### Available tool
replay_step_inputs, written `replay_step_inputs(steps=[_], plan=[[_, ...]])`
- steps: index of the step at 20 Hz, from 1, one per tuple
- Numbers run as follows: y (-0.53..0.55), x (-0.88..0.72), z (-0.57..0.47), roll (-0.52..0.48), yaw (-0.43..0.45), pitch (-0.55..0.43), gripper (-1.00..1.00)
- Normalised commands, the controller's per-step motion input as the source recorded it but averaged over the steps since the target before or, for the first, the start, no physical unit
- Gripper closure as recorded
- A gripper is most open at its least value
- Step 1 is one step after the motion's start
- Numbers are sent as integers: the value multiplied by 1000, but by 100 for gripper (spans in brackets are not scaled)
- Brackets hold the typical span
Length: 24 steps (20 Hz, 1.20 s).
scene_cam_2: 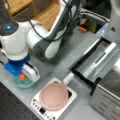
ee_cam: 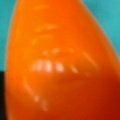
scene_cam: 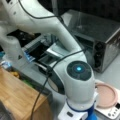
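The gripper [scene_cam_2: 23, 76] hangs low over a teal plate [scene_cam_2: 18, 84] at the left of a front view, near the worktop's [scene_cam_2: 62, 60] front edge, and an orange carrot-like piece [scene_cam_2: 22, 76] shows at its lower end over that plate. In the wrist view the orange piece [ee_cam: 62, 65] fills almost the whole picture, glossy and tapering toward the top, with teal of the plate [ee_cam: 105, 15] showing behind it at the upper corners. Whether the fingers are apart or clamped on the orange piece cannot be told; they are hidden by the blue mount and white housing of the arm. Just to the right of the plate stands a white scale-like base carrying a pink round dish [scene_cam_2: 53, 96], which also shows in a front view [scene_cam: 106, 95] beside the arm's wrist. Farther right sits a metal toaster oven [scene_cam_2: 107, 100] with its door [scene_cam_2: 97, 60] folded down open; in a front view the toaster oven [scene_cam: 100, 37] stands behind the arm. A wooden board [scene_cam: 17, 97] lies at the left.
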Motion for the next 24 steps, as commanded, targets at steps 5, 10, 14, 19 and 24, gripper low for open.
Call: replay_step_inputs(steps=[5,10,14,19,24], plan=[[165,139,209,83,-22,132,100],[139,125,119,76,-78,127,100],[97,115,93,75,-201,110,100],[219,108,104,63,-199,88,100],[350,64,123,20,-142,111,100]])
